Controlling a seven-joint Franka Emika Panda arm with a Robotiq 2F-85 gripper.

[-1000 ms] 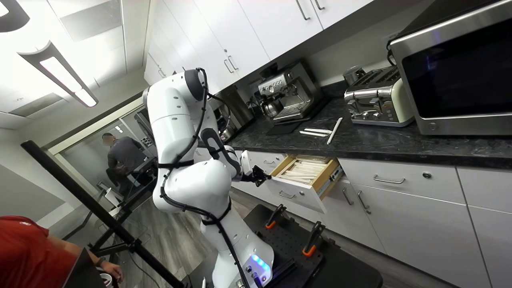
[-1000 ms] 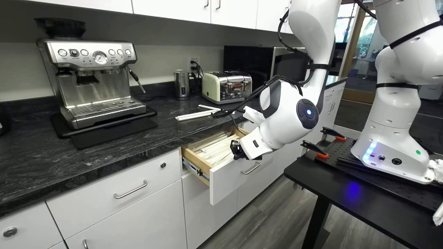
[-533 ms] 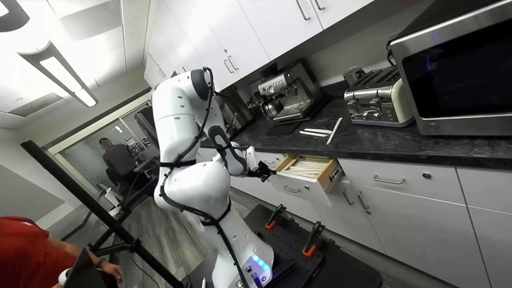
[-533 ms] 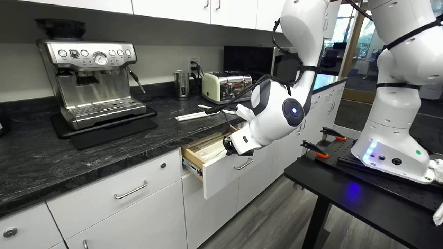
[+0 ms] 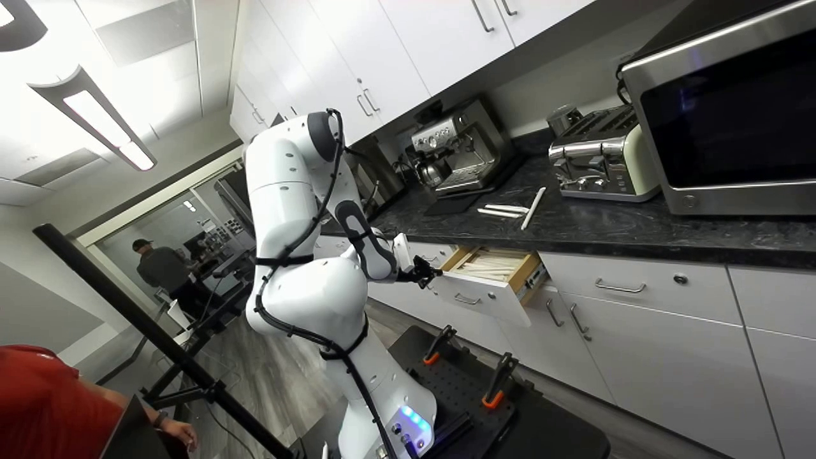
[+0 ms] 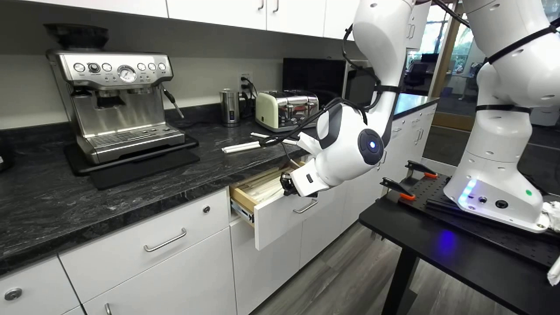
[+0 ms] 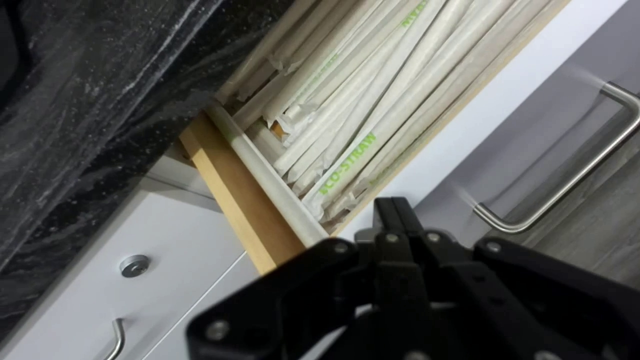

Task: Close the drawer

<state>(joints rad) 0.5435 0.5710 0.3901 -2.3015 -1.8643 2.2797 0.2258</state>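
Currently, the drawer (image 6: pixel 275 224) stands partly open beneath the dark desk (image 6: pixel 131 198), its white front (image 5: pixel 497 308) forward of the adjacent fronts (image 6: pixel 148 234). The fingers (image 7: pixel 384 215) are together, tips side by side, at the upper edge of that front. Contact between fingers and drawer cannot be determined: in the wrist view the fingers themselves cover the relevant stretch of edge.

The wrist view resolves wrapped straws (image 7: pixel 372 105) inside the drawer, with green print reading ECO-STRAW on one. In both exterior views these contents appear as pale strips, too small for lettering to be read. The desk overhangs and hides the rear of the drawer in the wrist view, and the top of the frame cuts off its far end. The handle (image 7: pixel 580 172) shows in all three views; the drawer's lock (image 5: pixel 491 295) is identifiable in an exterior view.

Loose white sticks (image 5: pixel 533 208) on the desk appear in the exterior views only. The robot arm (image 6: pixel 345 162) hides part of the drawer's top edge in an exterior view. In an exterior view, the frame cuts off the microwave (image 5: pixel 727 121) on the right and a person in red (image 5: pixel 38 408) on the left.
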